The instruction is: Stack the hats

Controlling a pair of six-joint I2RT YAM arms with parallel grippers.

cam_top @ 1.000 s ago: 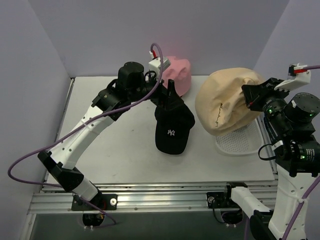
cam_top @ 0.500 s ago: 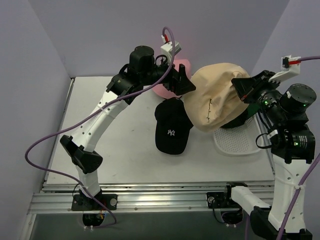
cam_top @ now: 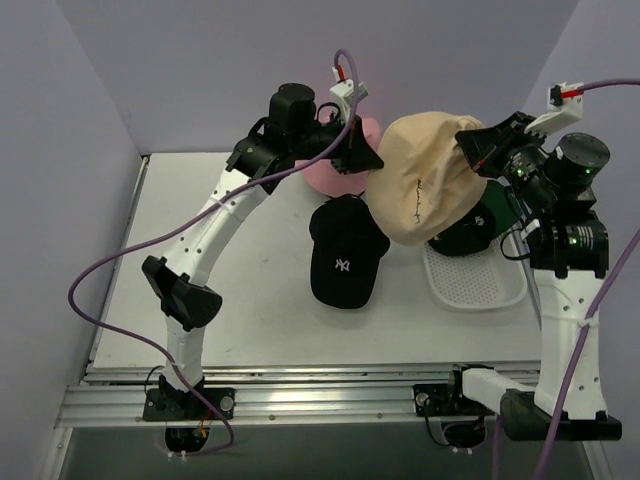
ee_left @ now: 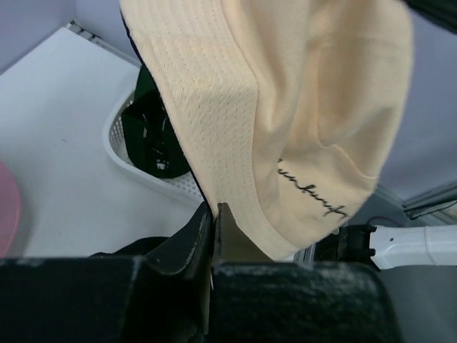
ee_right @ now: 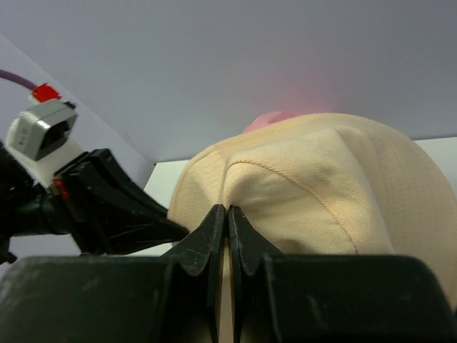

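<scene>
The tan bucket hat (cam_top: pixel 425 190) hangs in the air above the table, stretched between both grippers. My left gripper (cam_top: pixel 372 160) is shut on its brim edge (ee_left: pixel 235 193), as the left wrist view shows at the fingertips (ee_left: pixel 214 207). My right gripper (cam_top: pixel 468 148) is shut on a fold of the crown (ee_right: pixel 321 186), with fabric pinched between the tips (ee_right: pixel 227 209). The black baseball cap (cam_top: pixel 345 255) lies on the table below. Behind the left arm the pink bucket hat (cam_top: pixel 325 178) is partly hidden. The dark green hat (cam_top: pixel 468 232) sits under the tan one.
The white perforated tray (cam_top: pixel 480 290) at the right holds the dark green hat (ee_left: pixel 153 136). Purple walls close in the back and both sides. The left arm's link and cable arc over the table's left half.
My left gripper swung from above the black cap toward the back right and shut on the tan hat's brim. The right gripper carried the tan hat back and left, uncovering the dark green hat.
</scene>
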